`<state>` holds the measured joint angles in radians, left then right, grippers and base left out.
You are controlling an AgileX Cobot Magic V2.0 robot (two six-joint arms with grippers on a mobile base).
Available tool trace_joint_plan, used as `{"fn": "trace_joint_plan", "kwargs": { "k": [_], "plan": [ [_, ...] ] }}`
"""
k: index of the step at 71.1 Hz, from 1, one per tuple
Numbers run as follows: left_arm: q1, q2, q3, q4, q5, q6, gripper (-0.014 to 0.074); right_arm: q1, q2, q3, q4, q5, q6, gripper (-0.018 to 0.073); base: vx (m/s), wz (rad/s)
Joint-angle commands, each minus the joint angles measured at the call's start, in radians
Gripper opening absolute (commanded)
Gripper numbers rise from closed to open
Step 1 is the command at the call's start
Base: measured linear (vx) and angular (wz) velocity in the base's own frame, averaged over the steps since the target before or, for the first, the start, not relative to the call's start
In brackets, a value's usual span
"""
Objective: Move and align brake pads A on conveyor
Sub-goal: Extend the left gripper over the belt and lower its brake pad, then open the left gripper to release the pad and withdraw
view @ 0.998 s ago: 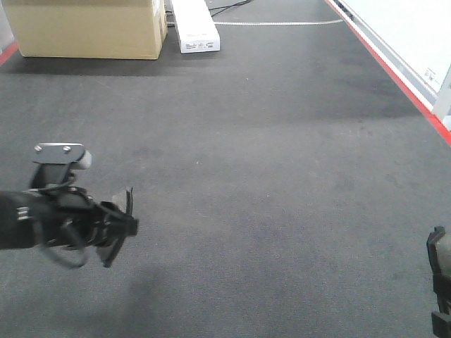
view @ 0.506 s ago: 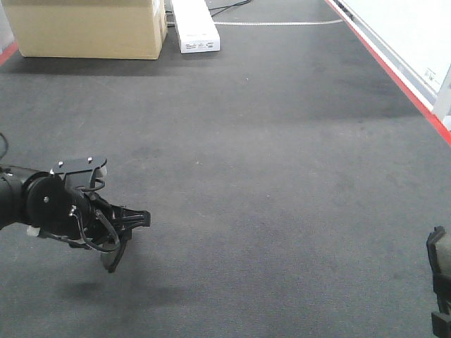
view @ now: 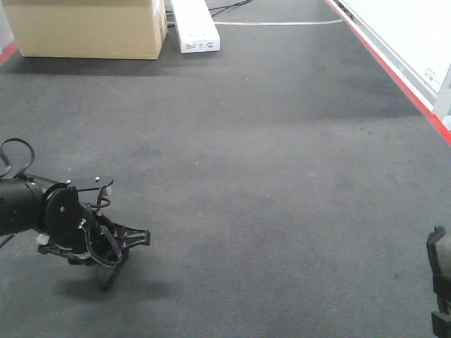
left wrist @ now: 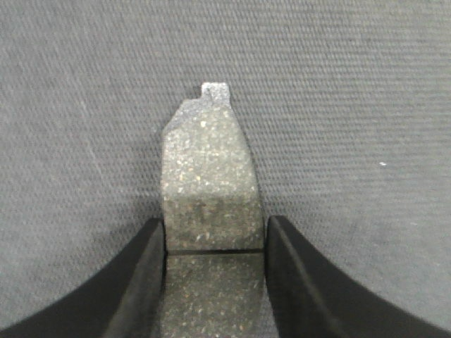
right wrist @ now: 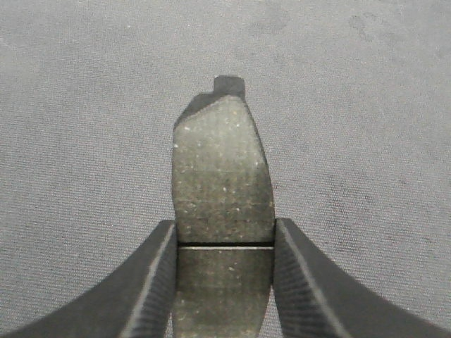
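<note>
The front view shows where I sit: my left gripper (view: 125, 255) hangs low over the conveyor (view: 268, 176) in the lower left of the frame, with a shadow just beneath it. Only a sliver of my right arm (view: 440, 282) shows at the lower right edge. A cardboard box (view: 88, 28) and a white box (view: 194, 24) stand at the top left, and a red strip (view: 394, 74) runs down the upper right. I cannot make out there what I am holding.

The wrist views do show it. In the left wrist view, the left brake pad (left wrist: 208, 176) is pinched between my fingers (left wrist: 137, 282) at its cross groove, bottom centre. Its tab end points up the frame, past the fingertips. In the right wrist view, my right gripper (right wrist: 224, 224) is closed the same way on the right brake pad (right wrist: 222, 169), narrowed to the pad's width, tab upward. I cannot tell whether the left pad touches the belt.
</note>
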<state>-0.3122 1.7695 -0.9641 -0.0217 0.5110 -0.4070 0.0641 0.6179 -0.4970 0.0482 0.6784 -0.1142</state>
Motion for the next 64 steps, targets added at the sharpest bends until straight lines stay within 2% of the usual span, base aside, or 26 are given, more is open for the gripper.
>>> {"fn": "trace_joint_plan", "kwargs": {
  "k": [1,20,32,41,61,64],
  "plan": [
    [0.001,-0.033,-0.027,0.022,-0.029,-0.006,0.0361,0.001,0.001,-0.031,0.004,-0.079,-0.008,0.0159,0.00,0.00],
    [0.001,-0.130,-0.028,0.022,-0.033,-0.006,0.0471,0.001,0.001,-0.031,0.004,-0.079,-0.008,0.0159,0.00,0.00],
    [-0.001,-0.253,-0.010,0.102,-0.032,-0.006,0.0452,0.001,0.001,-0.031,0.004,-0.079,-0.008,0.0159,0.00,0.00],
    [-0.003,-0.391,0.055,0.104,-0.060,0.045,0.0361,0.001,0.001,-0.031,0.004,-0.079,-0.008,0.0159,0.00,0.00],
    [-0.003,-0.750,0.222,0.104,-0.100,0.123,0.0004,0.001,0.001,-0.031,0.004,-0.079,-0.008,0.0159,0.00,0.00],
    [-0.003,-0.812,0.246,0.104,-0.114,0.123,-0.0009,0.001,0.001,-0.031,0.004,-0.079,-0.008,0.0159,0.00,0.00]
  ]
}}
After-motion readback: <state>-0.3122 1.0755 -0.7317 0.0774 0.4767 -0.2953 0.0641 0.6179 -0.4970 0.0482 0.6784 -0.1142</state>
